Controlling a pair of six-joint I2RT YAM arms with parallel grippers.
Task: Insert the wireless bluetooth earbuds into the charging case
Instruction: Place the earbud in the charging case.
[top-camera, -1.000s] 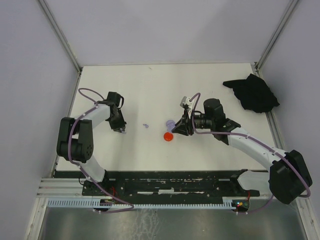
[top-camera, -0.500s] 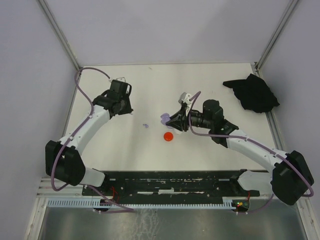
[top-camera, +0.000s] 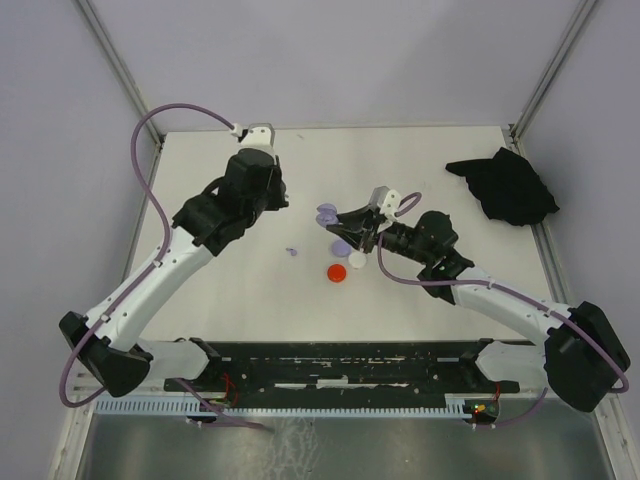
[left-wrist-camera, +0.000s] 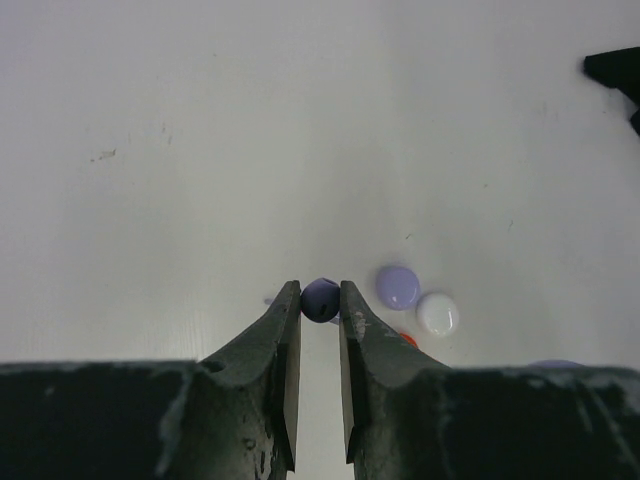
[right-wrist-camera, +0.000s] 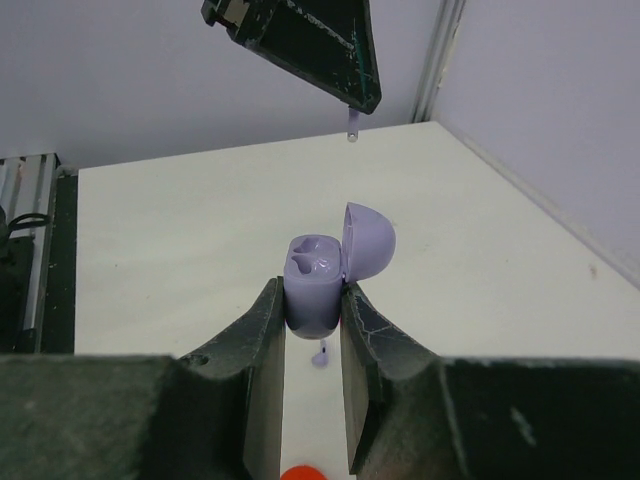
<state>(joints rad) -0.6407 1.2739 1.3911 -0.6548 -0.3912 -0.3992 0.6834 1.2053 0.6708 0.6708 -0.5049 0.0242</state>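
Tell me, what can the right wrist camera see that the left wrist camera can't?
Only the right wrist view: the inside of the open lilac case, gripped by the right claw. Only the left wrist view: a lilac disc, a white disc and black cloth. Both: the tiny lilac earbud pinched in the left claw.

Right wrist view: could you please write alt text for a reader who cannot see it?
The right gripper grips an open lilac case, its lid tipped back to the right. Beyond and above it, the left gripper pinches a small lilac earbud over the white table.
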